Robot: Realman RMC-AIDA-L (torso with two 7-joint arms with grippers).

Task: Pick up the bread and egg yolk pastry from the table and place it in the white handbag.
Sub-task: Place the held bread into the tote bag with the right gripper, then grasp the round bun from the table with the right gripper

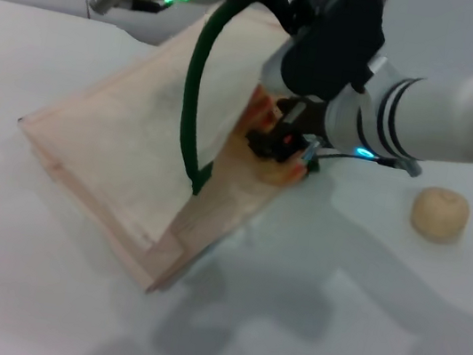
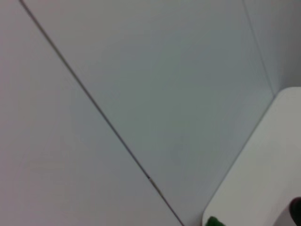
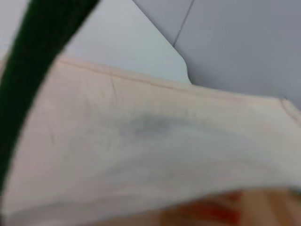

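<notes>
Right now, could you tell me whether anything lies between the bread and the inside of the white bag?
Nothing visible does. The right gripper has the bread at the mouth of the bag, whose green handle is raised by the left arm. The round pastry sits apart on the table.

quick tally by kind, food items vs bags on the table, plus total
food: 2, the bread at the right gripper by the bag's mouth, and the egg yolk pastry on the table
bags: 1, the white handbag, its handle lifted by the left arm
total: 3
</notes>
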